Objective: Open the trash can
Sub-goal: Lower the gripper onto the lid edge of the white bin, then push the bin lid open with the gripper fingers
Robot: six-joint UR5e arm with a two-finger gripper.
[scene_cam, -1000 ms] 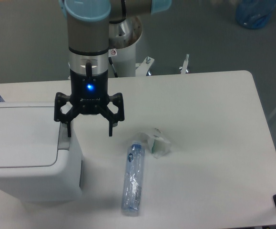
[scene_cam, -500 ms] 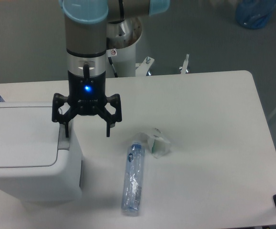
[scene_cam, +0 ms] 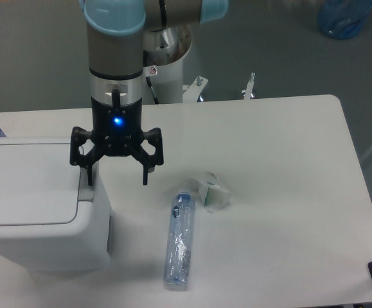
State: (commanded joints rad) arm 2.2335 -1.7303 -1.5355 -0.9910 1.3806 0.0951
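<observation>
Hanging over the right edge of the trash can (scene_cam: 38, 205), the gripper (scene_cam: 117, 178) had its jaws spread wide and empty, one finger above the grey push tab (scene_cam: 85, 191) and the other over bare tabletop (scene_cam: 282, 167). The trash can sat at the near left of the tabletop with its lid shut flat. To its right lay a clear plastic bottle (scene_cam: 179, 239), and just beyond it a crumpled wrapper (scene_cam: 212, 191).

A clear plastic bottle (scene_cam: 178, 240) lies on the white table (scene_cam: 288, 192), beside a crumpled wrapper (scene_cam: 214, 192).
</observation>
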